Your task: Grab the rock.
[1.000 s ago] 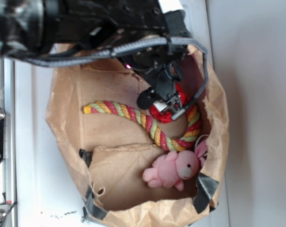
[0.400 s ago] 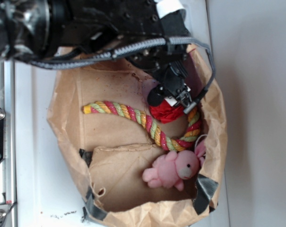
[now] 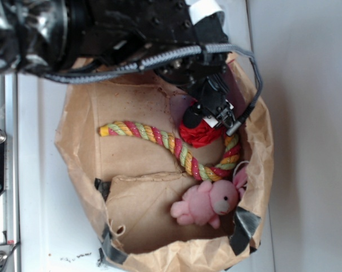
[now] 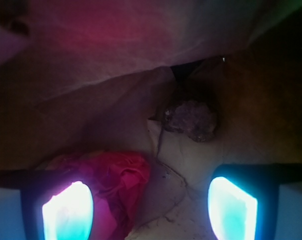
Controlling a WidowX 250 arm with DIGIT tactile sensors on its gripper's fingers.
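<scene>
Your gripper (image 4: 151, 207) fingers spread apart, nothing btwn. Rock (image 4: 191, 120) just ahead in bag corner; red fabric ball (image 4: 111, 185) by left finger.

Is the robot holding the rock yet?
No, the rock lies ahead of the open fingers, untouched, beside the red ball.

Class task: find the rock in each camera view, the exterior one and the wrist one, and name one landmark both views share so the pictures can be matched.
Exterior: the rock cannot be seen; the arm and tool cover the bag's upper right corner.
Wrist: the rock lies right of centre, in the upper half, against the paper wall, ahead of the open tool.
Shared landmark: the red ruffled fabric ball, lower left in the wrist view.
</scene>
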